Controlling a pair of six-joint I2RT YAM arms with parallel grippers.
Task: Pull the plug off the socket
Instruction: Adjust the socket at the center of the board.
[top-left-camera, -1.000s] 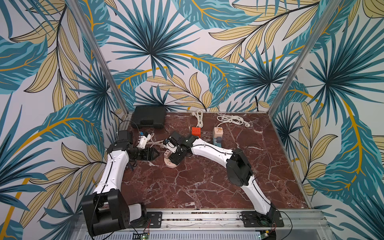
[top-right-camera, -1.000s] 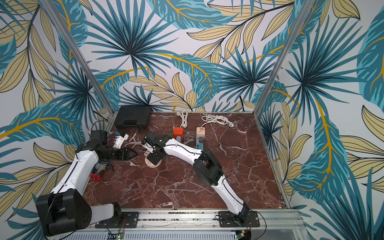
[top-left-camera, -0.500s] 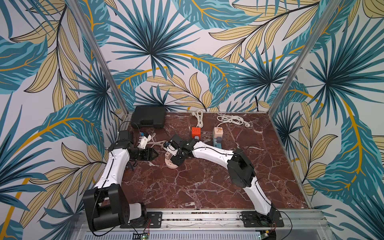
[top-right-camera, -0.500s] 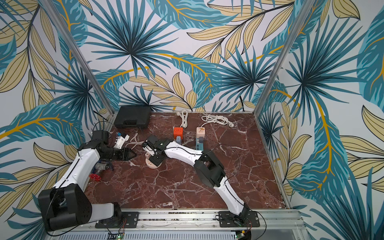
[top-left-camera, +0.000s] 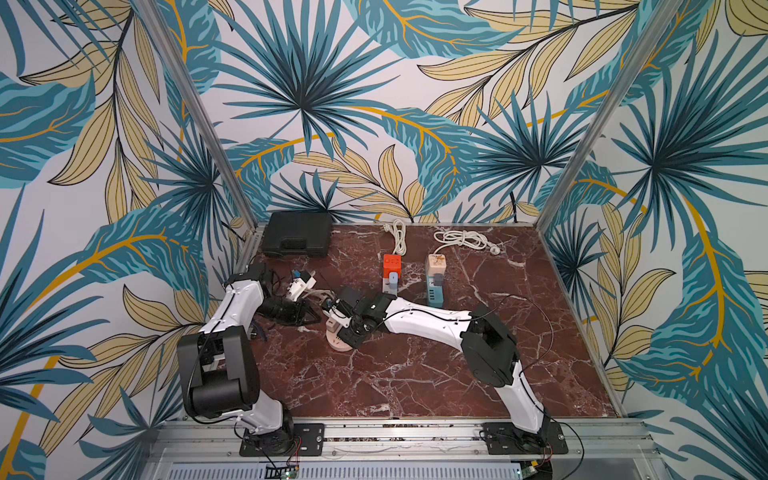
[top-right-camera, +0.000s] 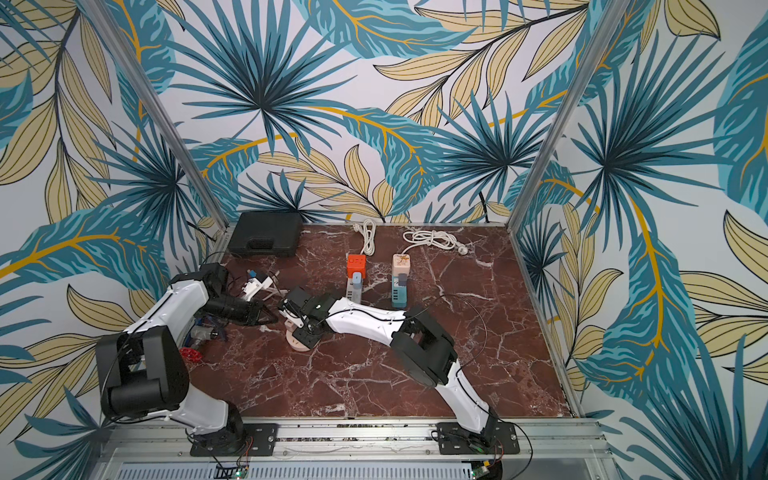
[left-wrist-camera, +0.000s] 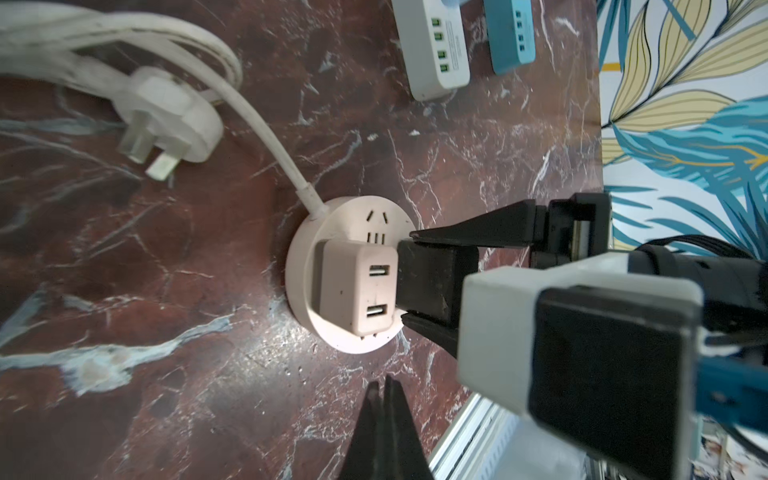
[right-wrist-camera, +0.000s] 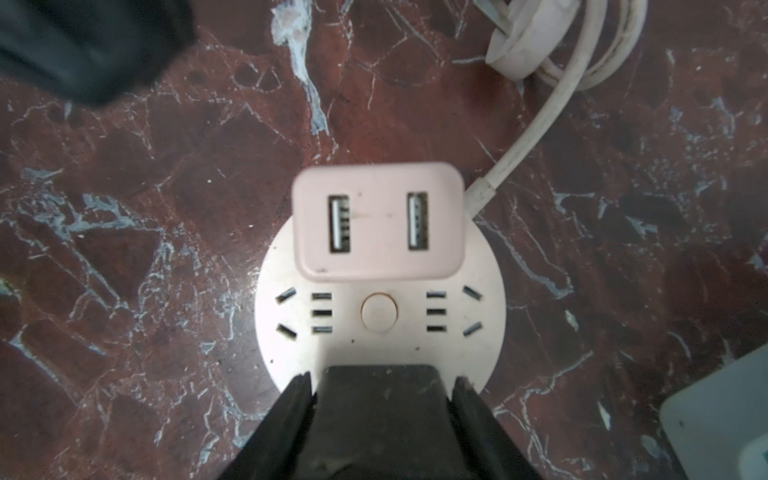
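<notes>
Since earlier the left claw (left-wrist-camera: 380, 386) has clenched empty and the right claw (right-wrist-camera: 382, 379) has clamped the black plug (right-wrist-camera: 380, 415); best pull straight off, holding the round socket (right-wrist-camera: 374, 349) down.

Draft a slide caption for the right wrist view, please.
Right gripper clamps the black plug in the round pink socket, beside a USB adapter.

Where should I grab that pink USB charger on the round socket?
Probably pinch the pink boxy USB charger across its two short end walls, from straight above: they are flat, parallel, raised above the round pink socket, and clear of the black plug.
</notes>
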